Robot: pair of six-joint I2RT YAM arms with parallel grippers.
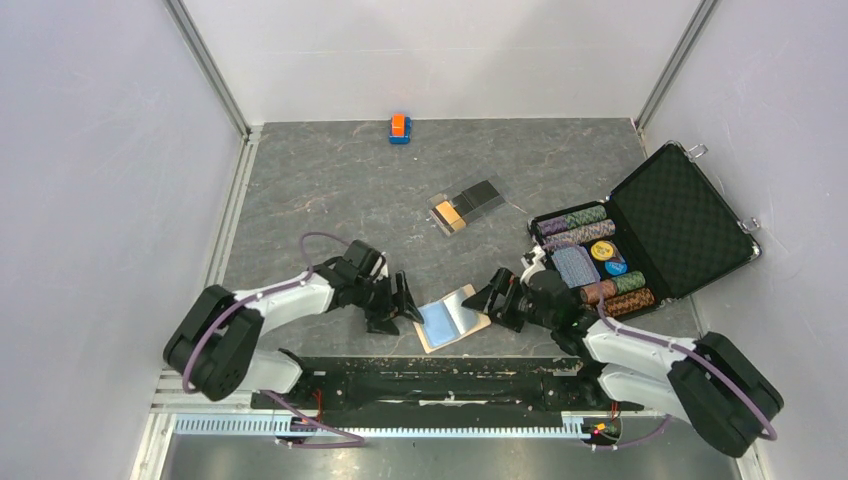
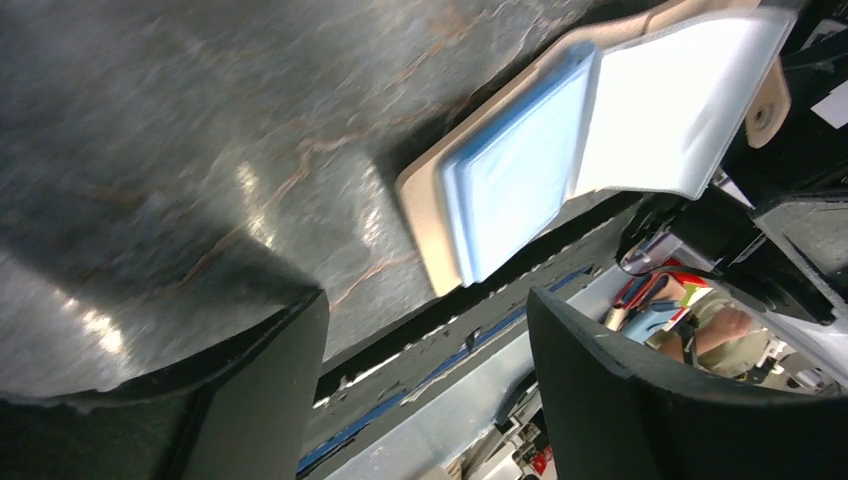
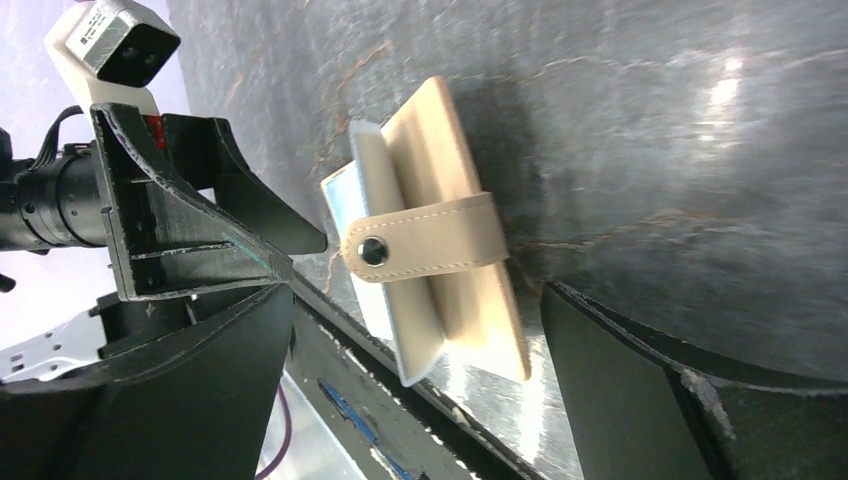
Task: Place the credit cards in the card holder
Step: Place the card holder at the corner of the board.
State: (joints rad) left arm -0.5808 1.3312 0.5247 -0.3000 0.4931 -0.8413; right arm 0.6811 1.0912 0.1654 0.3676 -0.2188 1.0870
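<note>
Card holder (image 1: 472,323): one, lying open.
Left gripper (image 1: 408,302): jaws apart, empty.
Right gripper (image 1: 482,298): jaws wide, empty.
Credit cards (image 1: 440,320): one light blue inside; others (image 1: 466,206) piled well apart, uncounted.

Lab test cell, white enclosure walls (image 1: 100,150)

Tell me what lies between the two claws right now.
The card holder lies flap-open on the table between the left claw and the right claw, with a light blue card in it. The top view shows this best.
</note>
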